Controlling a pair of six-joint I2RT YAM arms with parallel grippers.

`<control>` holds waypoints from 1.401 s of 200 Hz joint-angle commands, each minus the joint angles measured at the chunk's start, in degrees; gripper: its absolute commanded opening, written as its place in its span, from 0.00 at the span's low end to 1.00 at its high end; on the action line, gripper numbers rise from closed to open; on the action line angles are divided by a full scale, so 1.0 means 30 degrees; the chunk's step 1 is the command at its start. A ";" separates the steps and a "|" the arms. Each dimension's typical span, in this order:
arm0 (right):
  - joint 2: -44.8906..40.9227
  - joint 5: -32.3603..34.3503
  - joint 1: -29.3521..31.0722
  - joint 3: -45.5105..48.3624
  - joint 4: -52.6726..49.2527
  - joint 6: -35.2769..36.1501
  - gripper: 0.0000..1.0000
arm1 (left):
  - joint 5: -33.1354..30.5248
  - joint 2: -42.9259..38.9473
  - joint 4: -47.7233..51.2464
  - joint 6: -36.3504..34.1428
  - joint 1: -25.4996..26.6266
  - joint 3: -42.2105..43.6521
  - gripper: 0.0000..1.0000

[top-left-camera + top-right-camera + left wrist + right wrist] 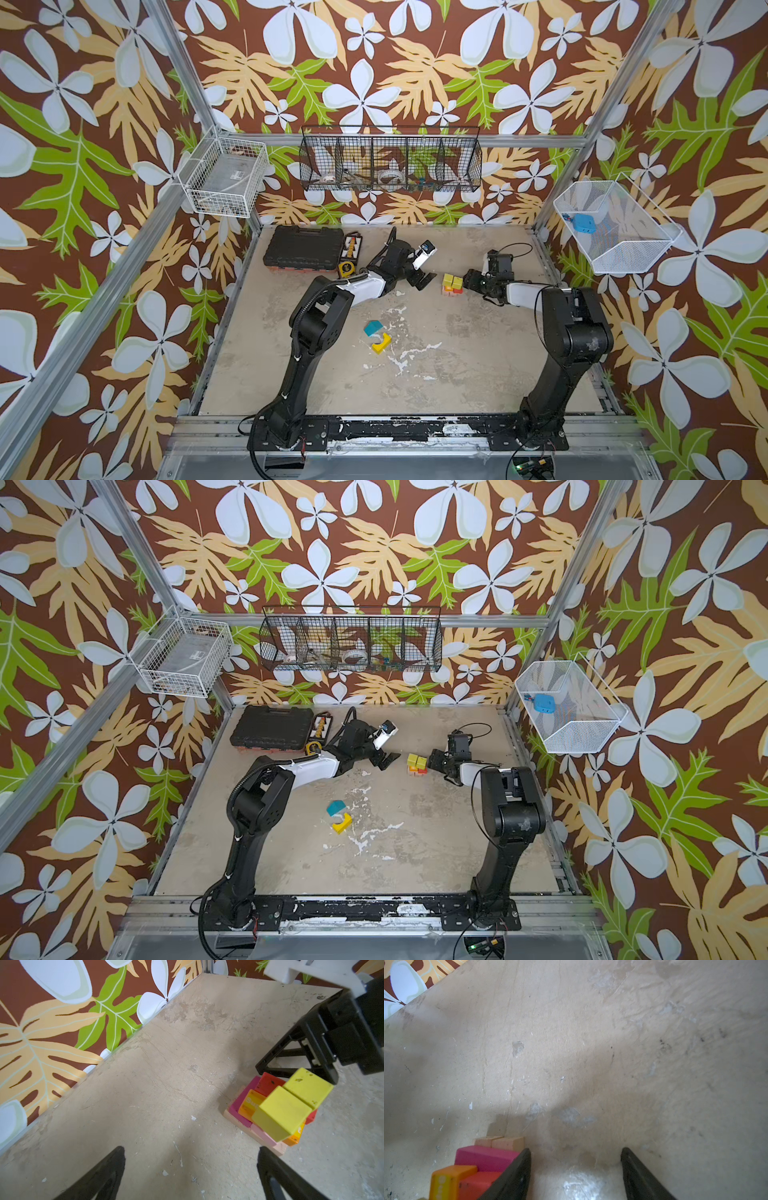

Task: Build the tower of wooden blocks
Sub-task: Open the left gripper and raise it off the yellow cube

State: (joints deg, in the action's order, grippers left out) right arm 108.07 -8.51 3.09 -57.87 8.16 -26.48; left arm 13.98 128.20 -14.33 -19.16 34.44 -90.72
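Tabletop point(571, 1043), tower point(483, 1157) partly behind right fingers point(512, 1176).

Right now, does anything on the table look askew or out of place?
On the stacked wood block tower, one lime-yellow cube seems to overhang the orange block beneath. A teal block and yellow notched block lie loose, well apart from it.

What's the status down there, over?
Left pincer open, empty. Right pincer open, empty. Tower unfinished between them. Teal block, yellow arch block loose, unstacked. Nothing in the way.
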 commanded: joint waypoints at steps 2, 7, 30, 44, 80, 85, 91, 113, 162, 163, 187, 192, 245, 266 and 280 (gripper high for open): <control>-0.0029 0.0190 0.0035 -0.0019 -0.0320 0.0155 0.69 | 0.0142 0.0739 0.1007 0.0456 0.0024 -0.1079 1.00; -0.0051 0.0172 0.0031 0.0010 -0.0303 0.0155 0.70 | 0.0145 0.0905 0.1065 0.0517 0.0020 -0.1270 1.00; -0.0075 0.0085 0.0053 0.0040 -0.0284 0.0207 0.69 | -0.0048 0.1651 0.1452 0.0692 0.0034 -0.2160 1.00; -0.0099 0.0161 0.0098 0.0066 -0.0290 0.0184 0.69 | -0.0057 0.1982 0.1754 0.0732 0.0062 -0.2650 1.00; -0.0386 0.0655 0.0100 0.0345 -0.0786 0.0038 0.67 | -0.0005 0.2287 0.1828 0.0559 0.0299 -0.3111 1.00; -0.0510 0.0699 0.0104 0.0473 -0.0759 0.0038 0.67 | 0.0064 0.2337 0.1820 0.0557 0.0327 -0.3181 1.00; -0.0691 0.0701 0.0100 0.0659 -0.0665 0.0037 0.67 | 0.0112 0.2397 0.1824 0.0581 0.0328 -0.3242 1.00; -0.0916 0.0396 0.0098 0.1015 -0.0351 0.0125 0.68 | 0.0168 0.2587 0.1934 0.0586 0.0328 -0.3554 1.00; -0.0254 -0.0216 0.0168 0.0306 -0.0810 0.0389 0.67 | 0.0334 0.2240 0.2022 0.0409 0.0328 -0.3394 1.00; -0.0239 -0.0227 0.0169 0.0291 -0.0799 0.0389 0.67 | 0.0342 0.2223 0.2022 0.0409 0.0328 -0.3394 1.00; -0.0278 -0.0238 0.0260 0.0268 -0.0761 0.0477 0.67 | 0.0807 0.2055 0.2047 0.0417 0.0357 -0.3364 1.00; -0.0280 -0.0234 0.0280 0.0263 -0.0758 0.0477 0.67 | 0.0889 0.2044 0.2051 0.0410 0.0398 -0.3364 1.00; -0.0214 -0.0235 0.0325 0.0195 -0.0795 0.0536 0.67 | 0.0877 0.2090 0.2209 0.0353 0.0678 -0.3566 1.00; -0.0208 -0.0231 0.0330 0.0198 -0.0779 0.0565 0.67 | 0.0792 0.2120 0.2364 0.0263 0.0736 -0.3657 1.00; -0.0204 -0.0235 0.0363 0.0164 -0.0788 0.0565 0.68 | 0.0776 0.2120 0.2396 0.0237 0.0738 -0.3657 1.00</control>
State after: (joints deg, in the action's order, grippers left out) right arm 107.15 -8.99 4.05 -57.01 7.25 -25.06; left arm 15.81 134.89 -7.38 -18.15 36.49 -101.06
